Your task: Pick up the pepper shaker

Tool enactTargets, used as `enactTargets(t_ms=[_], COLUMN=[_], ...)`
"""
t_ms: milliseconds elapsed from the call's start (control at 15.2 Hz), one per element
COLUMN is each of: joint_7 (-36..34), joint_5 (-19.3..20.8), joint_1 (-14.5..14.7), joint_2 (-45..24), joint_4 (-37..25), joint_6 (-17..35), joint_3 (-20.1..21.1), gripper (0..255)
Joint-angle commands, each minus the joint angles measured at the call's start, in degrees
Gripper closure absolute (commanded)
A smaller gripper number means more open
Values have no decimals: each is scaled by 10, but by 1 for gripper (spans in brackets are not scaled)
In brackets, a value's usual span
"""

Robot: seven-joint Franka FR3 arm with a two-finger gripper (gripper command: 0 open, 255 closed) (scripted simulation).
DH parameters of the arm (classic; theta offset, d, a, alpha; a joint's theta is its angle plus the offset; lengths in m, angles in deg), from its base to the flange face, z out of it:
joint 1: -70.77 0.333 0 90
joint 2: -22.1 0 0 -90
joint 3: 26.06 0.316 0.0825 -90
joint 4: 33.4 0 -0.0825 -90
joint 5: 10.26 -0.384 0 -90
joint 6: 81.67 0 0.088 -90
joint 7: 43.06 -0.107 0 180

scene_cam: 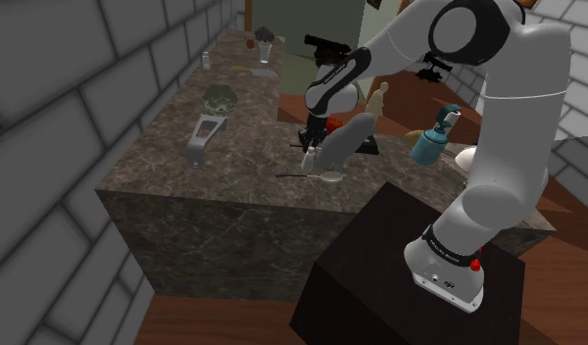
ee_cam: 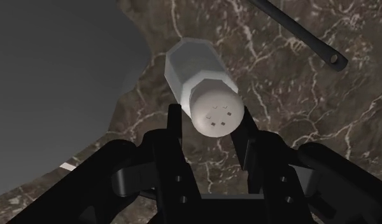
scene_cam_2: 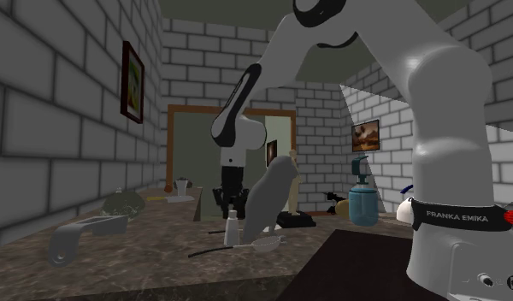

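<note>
Grey brick walls [scene_cam_2: 50, 94] with framed pictures [scene_cam_2: 132, 83] enclose a dim room where a dark marble counter [scene_cam_2: 152, 248] stands on a brown wooden floor [scene_cam: 214, 323], a wood-framed doorway [scene_cam_2: 191, 150] beyond.
</note>
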Motion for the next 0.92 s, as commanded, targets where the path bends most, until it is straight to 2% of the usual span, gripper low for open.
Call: enactTargets(t_ms=[0,858], joint_7=[-3,-18], joint_5=[3,18], joint_1=[2,7], joint_2=[12,78], joint_4=[1,-1], joint_6=[-11,-79], joint_3=[-2,-10], gripper=[255,255])
